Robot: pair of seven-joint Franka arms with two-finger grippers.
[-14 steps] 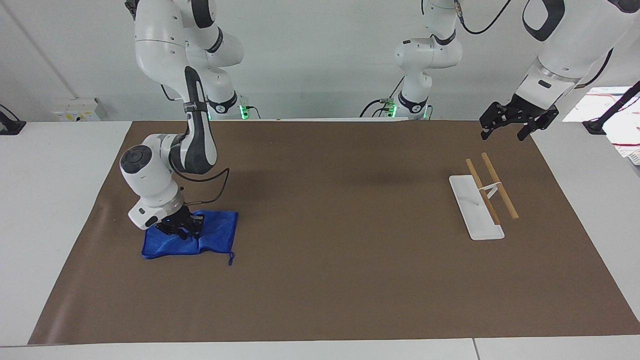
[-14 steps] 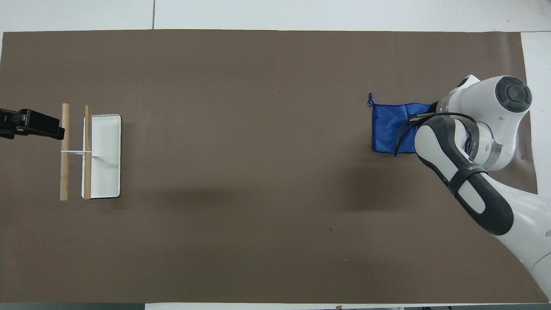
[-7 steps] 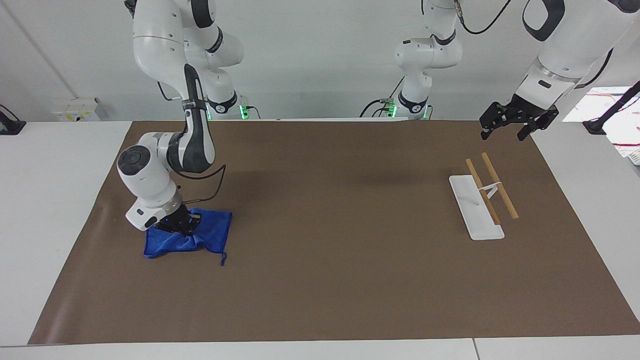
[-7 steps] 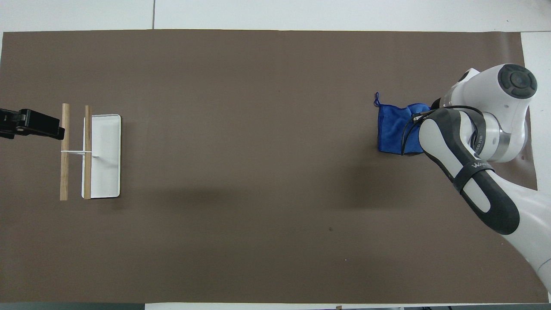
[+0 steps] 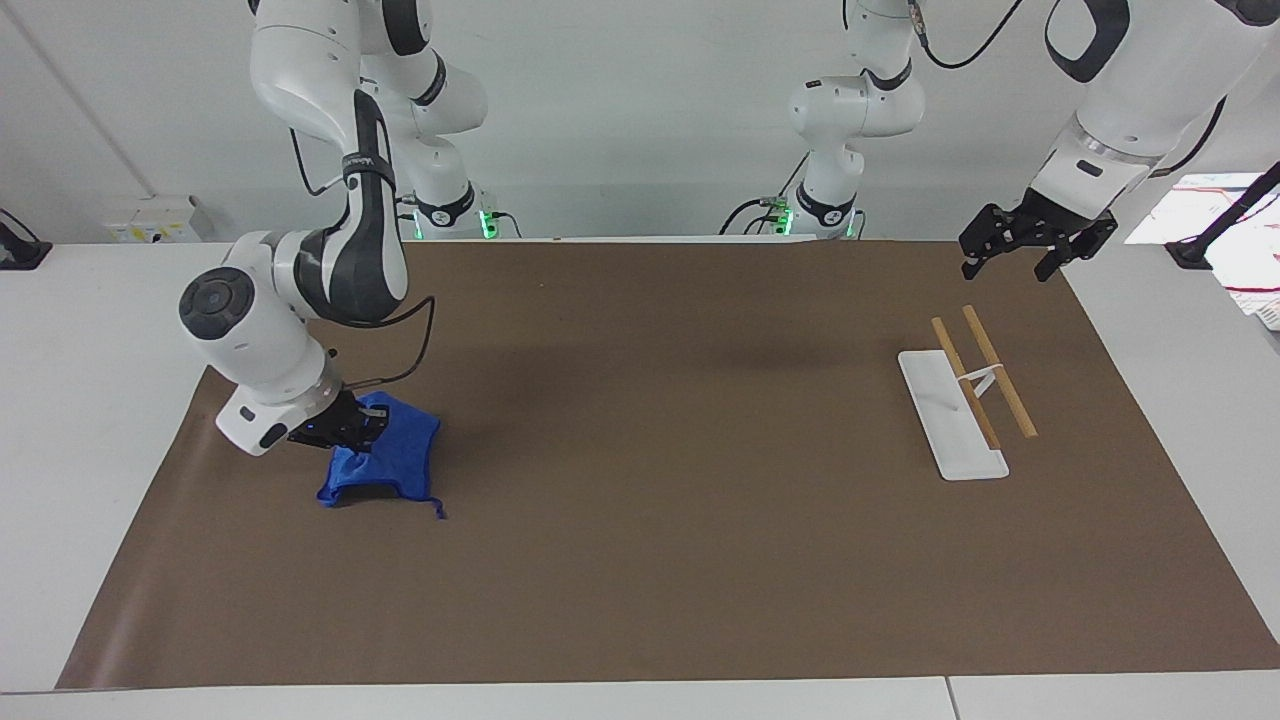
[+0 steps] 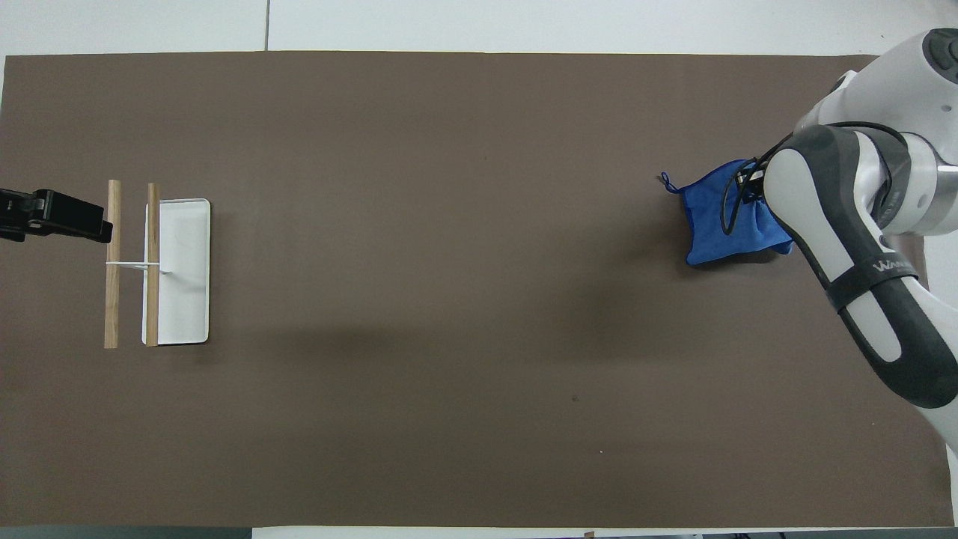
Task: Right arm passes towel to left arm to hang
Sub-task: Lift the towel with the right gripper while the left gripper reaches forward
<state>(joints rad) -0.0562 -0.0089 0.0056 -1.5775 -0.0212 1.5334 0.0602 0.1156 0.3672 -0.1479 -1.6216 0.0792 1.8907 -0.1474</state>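
Observation:
The blue towel point(image 5: 390, 455) hangs bunched from my right gripper point(image 5: 362, 430), which is shut on its upper edge at the right arm's end of the mat. Its lower edge is at or just above the mat, and its thin loop cord point(image 5: 437, 510) dangles from one corner. In the overhead view the towel point(image 6: 718, 224) shows beside the right arm's wrist, which hides the gripper. My left gripper point(image 5: 1008, 268) waits open in the air at the left arm's end, and its black body point(image 6: 52, 215) is by the rack's outer rod.
A rack with a white base point(image 5: 950, 420) and two wooden rods point(image 5: 985, 375) stands at the left arm's end of the brown mat point(image 5: 650, 450). In the overhead view the white base point(image 6: 183, 299) lies beside the rods point(image 6: 112, 299).
My right gripper has finished shutting on the towel and risen. The cloth, flat on the mat a second ago, is now gathered and hanging from it. The left arm has not moved.

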